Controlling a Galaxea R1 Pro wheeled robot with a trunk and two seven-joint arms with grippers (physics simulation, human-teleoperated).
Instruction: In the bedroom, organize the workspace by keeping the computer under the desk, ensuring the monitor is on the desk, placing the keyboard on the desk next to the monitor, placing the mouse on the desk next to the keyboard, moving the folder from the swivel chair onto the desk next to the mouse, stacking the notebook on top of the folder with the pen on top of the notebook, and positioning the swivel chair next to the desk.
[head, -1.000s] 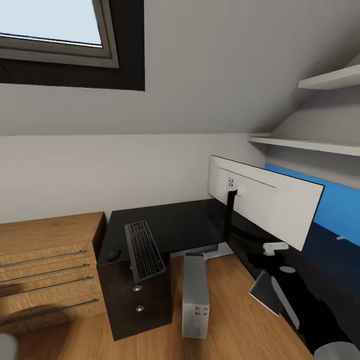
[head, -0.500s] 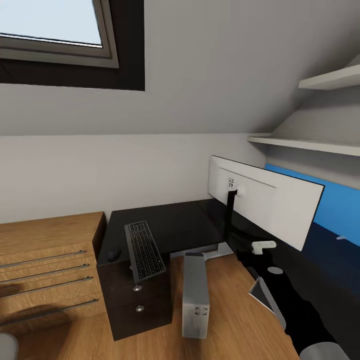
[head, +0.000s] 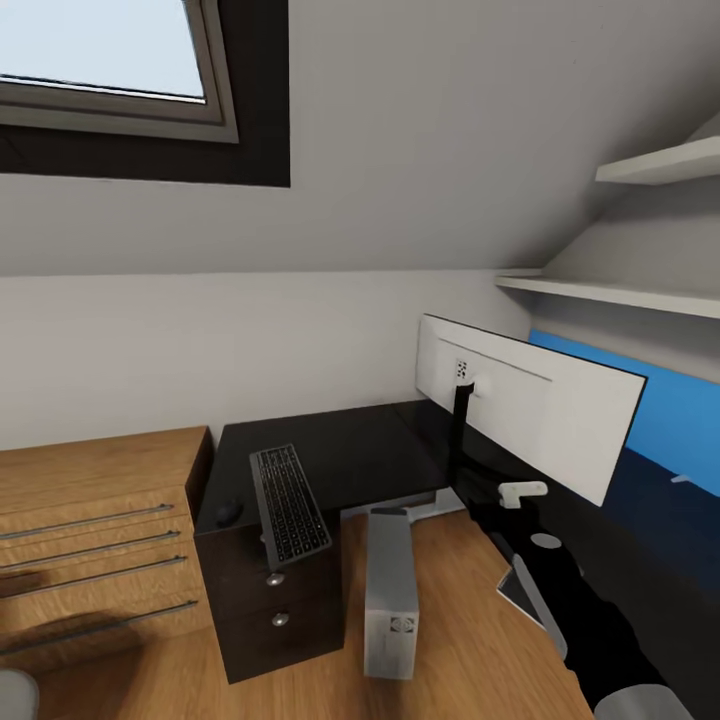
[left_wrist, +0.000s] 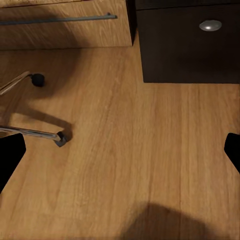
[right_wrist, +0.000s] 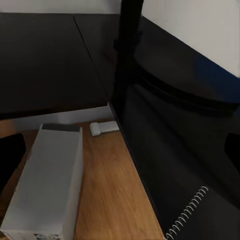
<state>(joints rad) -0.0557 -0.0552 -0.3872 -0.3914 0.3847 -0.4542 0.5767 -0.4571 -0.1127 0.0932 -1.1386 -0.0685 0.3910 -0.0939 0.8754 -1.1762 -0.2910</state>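
One keyboard (head: 289, 503), mouse (head: 228, 512) on desk (head: 360, 450).

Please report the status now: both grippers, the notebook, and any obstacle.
Left gripper open over the floor. Right gripper open and empty above the desk, the notebook at the desk's edge. Monitor stand close ahead.

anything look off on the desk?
The keyboard lies angled at the desk's front edge, its near end jutting past the edge above the drawers. The mouse sits left of it, the monitor stands turned, white back showing.
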